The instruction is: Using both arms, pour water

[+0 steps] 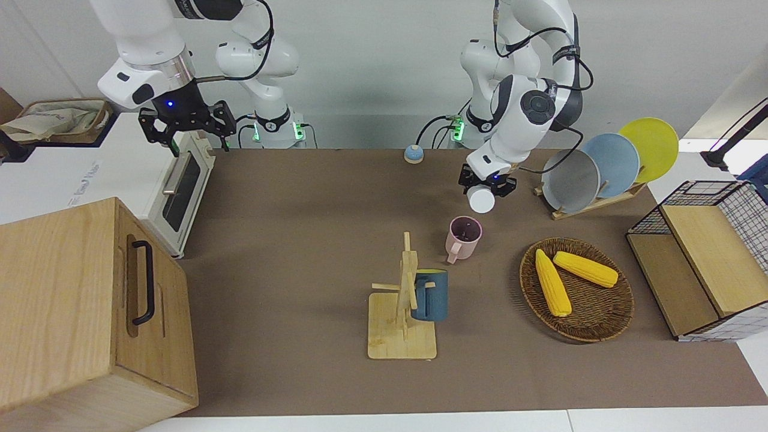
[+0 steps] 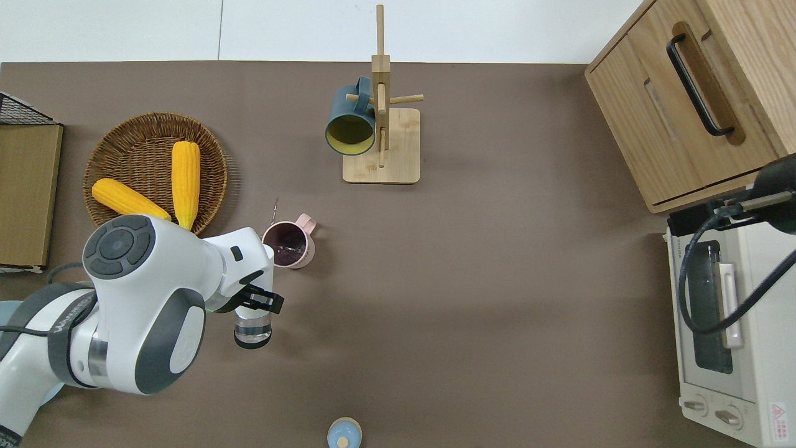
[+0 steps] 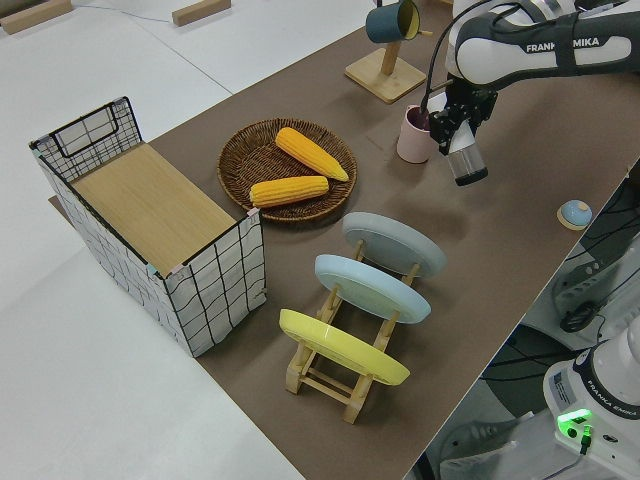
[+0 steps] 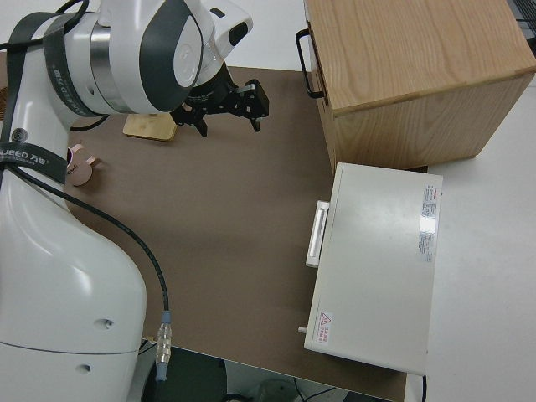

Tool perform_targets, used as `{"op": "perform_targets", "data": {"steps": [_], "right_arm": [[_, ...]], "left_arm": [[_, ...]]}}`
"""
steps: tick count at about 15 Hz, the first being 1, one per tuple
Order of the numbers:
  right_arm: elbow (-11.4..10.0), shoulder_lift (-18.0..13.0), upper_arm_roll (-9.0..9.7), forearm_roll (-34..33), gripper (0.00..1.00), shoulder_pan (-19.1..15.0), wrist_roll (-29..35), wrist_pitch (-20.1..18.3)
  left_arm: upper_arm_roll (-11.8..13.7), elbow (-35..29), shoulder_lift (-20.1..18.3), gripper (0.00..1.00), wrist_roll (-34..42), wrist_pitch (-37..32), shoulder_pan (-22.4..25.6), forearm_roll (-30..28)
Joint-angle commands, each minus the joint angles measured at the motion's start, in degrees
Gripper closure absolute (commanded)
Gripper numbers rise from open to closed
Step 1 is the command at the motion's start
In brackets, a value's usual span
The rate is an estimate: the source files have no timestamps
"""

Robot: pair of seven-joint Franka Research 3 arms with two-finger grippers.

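My left gripper (image 1: 487,183) is shut on a small white-topped clear container (image 1: 482,199), gripped near its top and hanging slightly tilted. In the overhead view the left gripper (image 2: 258,302) and the container (image 2: 252,330) are over bare table just beside the pink mug (image 2: 287,246), on the side nearer to the robots. The pink mug (image 1: 465,235) stands upright with a dark inside; I cannot see whether it holds water. The side view shows the container (image 3: 466,160) level with the mug (image 3: 414,135) and clear of it. The right arm is parked, its gripper (image 1: 186,129) open and holding nothing.
A wooden mug tree (image 1: 403,312) carries a blue mug (image 1: 431,294). A wicker basket (image 1: 600,324) holds two corn cobs. A rack with three plates (image 1: 600,168), a wire crate (image 1: 708,258), a wooden cabinet (image 1: 72,312), a toaster oven (image 1: 180,192) and a small blue knob (image 1: 413,153) ring the mat.
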Motion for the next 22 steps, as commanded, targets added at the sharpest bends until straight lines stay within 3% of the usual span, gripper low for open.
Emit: {"op": "perform_targets", "data": {"steps": [1, 10, 15, 22], "right_arm": [[0.4, 0.0, 0.31, 0.7, 0.013, -0.6, -0.3, -0.6], [0.4, 0.0, 0.31, 0.7, 0.013, -0.6, -0.3, -0.6], [0.4, 0.0, 0.31, 0.7, 0.013, -0.5, -0.3, -0.5], [0.4, 0.0, 0.31, 0.7, 0.013, -0.5, -0.3, -0.5]], "left_arm": [[0.0, 2.0, 0.1, 1.00, -1.0, -2.4, 0.1, 1.2], [0.0, 3.2, 0.1, 1.00, -1.1, -4.5, 0.2, 1.3], [0.0, 7.3, 2.6, 1.00, -1.1, -8.7, 0.2, 1.7], [0.0, 6.3, 1.8, 1.00, -1.3, -8.6, 0.1, 1.6]]}}
